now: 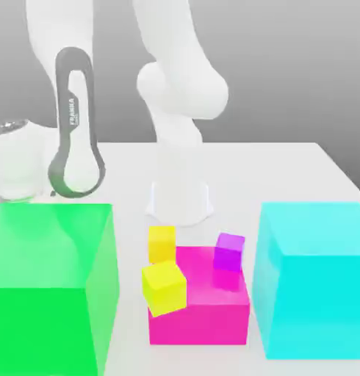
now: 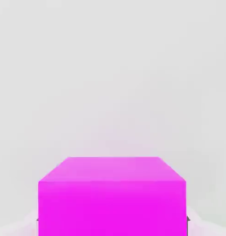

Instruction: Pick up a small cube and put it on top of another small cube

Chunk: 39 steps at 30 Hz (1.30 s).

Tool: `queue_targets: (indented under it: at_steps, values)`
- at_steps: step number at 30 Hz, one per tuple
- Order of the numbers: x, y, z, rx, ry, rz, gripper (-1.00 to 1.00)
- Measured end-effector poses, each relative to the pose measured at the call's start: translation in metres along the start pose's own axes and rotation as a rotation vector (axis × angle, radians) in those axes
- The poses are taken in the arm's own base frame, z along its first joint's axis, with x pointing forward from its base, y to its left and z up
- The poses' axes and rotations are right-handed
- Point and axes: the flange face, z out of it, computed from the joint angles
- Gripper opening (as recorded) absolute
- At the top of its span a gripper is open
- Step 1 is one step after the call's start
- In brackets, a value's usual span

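— Where is the small bright magenta-pink cube?

— Close before the hand camera, above the pale white surface. The end effector is clamped on it, with dark slivers flush against both its sides.

— And beyond it?

— In the exterior view, a small yellow cube, a second, tilted yellow cube and a small purple-violet cube crowd a large magenta block. The block sits between a big green cube and a big cyan cube.
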Motion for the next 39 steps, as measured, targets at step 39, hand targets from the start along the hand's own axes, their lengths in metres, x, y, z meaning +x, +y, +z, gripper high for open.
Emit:
queue_targets:
  at_steps: [39]
  values:
    - [-0.044, 0.244, -0.219, 0.188, -0.101, -1.730, -1.00]
